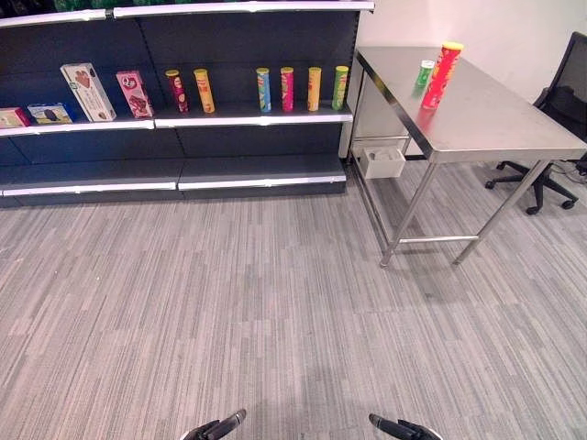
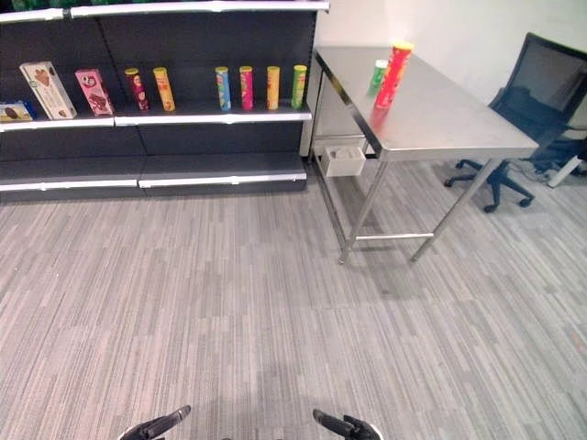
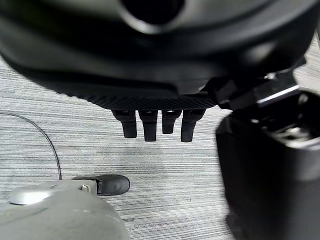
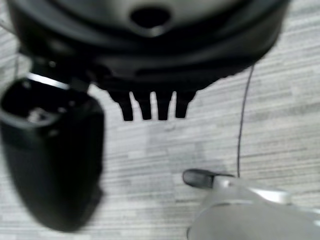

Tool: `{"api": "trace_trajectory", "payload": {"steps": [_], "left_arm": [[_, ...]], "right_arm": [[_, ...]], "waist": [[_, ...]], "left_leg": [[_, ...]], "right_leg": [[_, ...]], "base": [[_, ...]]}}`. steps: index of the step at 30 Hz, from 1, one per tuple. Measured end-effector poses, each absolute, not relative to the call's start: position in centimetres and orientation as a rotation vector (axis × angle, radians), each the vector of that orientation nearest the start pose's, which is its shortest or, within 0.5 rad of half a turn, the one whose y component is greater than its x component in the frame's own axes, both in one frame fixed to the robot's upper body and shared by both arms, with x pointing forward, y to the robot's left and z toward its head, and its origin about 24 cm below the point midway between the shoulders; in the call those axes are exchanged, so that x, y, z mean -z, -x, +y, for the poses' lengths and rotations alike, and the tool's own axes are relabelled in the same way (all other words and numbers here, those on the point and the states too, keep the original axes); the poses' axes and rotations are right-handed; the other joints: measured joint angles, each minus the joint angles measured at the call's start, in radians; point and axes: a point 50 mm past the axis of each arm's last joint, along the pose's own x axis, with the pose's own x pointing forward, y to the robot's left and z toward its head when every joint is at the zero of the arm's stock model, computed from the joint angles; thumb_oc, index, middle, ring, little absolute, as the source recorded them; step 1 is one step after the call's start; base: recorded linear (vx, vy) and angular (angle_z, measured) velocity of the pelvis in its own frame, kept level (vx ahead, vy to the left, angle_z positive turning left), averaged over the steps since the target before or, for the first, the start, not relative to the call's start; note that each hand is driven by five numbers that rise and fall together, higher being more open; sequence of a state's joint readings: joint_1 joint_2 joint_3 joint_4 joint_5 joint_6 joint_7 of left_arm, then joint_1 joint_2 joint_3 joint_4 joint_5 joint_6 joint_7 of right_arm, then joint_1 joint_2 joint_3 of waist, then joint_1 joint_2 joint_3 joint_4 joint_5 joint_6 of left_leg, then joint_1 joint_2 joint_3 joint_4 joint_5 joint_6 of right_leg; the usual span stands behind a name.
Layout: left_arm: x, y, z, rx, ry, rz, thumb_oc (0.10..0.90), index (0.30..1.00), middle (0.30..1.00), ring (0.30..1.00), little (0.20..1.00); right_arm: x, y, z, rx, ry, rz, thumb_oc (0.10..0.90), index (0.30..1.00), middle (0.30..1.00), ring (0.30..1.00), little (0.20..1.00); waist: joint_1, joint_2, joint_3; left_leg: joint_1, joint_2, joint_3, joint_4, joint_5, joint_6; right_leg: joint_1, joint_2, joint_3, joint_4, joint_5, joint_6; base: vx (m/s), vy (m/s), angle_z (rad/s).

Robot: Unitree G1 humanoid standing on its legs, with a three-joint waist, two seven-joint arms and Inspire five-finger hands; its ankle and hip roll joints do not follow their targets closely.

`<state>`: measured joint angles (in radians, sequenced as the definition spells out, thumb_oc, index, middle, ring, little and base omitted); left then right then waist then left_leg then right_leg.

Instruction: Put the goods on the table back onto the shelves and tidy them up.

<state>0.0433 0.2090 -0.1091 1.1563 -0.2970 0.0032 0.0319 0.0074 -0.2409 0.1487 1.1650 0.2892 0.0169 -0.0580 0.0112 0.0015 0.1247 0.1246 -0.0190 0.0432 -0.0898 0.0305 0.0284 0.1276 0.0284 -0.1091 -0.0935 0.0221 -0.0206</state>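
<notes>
Grey striped carpet (image 1: 229, 302) across the whole lower frame. At the bottom edge, left hand (image 1: 220, 427) at lower left of centre and right hand (image 1: 396, 427) at lower right of centre, both low over the carpet; in the wrist views fingers (image 3: 152, 125) of the left and fingers (image 4: 150, 106) of the right hang straight and loose, grasping nothing. Farther up, at right, steel table (image 1: 495, 124) on thin legs, with a white box (image 1: 382, 161) on the floor beneath its far end. On the tabletop's far part, upper right of the frame, tall red can (image 1: 440, 76) upright, and small green can (image 1: 425, 73) just beside it on the left. At the far right edge, black office chair (image 1: 559, 110). Along the top, dark shelves (image 1: 183, 147): on the middle shelf, upper centre, six upright tubes (image 1: 287, 89) in a row; to their left, upper left, white carton (image 1: 88, 91), pink carton (image 1: 135, 93) and two small flat boxes (image 1: 48, 113).
</notes>
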Motion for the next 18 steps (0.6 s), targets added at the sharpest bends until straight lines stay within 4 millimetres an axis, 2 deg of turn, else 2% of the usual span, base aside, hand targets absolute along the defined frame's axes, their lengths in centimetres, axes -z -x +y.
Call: {"api": "trace_trajectory", "payload": {"steps": [7,18], "left_arm": [[16.2,-9.1,22.3,-0.228,-0.007,1.176,0.800,0.900,0.900,0.900,0.900],[16.1,-9.3,22.3,-0.200,-0.038,1.166,0.800,0.900,0.900,0.900,0.900]], "right_arm": [[15.8,-9.7,-23.3,0.232,0.076,1.179,0.800,0.900,0.900,0.900,0.900],[16.1,-8.5,-23.4,0.240,0.075,1.204,0.800,0.900,0.900,0.900,0.900]], "waist": [[-0.002,-0.006,0.013],[-0.014,-0.010,0.018]], "left_leg": [[0.004,0.001,0.001,-0.001,0.000,0.000],[0.005,0.002,0.004,-0.001,0.001,-0.002]], "right_leg": [[0.002,0.001,0.002,-0.002,-0.001,0.001],[-0.002,0.001,0.006,-0.007,-0.006,0.011]], "base": [[0.00,0.000,0.00],[0.00,0.000,0.00]]}}
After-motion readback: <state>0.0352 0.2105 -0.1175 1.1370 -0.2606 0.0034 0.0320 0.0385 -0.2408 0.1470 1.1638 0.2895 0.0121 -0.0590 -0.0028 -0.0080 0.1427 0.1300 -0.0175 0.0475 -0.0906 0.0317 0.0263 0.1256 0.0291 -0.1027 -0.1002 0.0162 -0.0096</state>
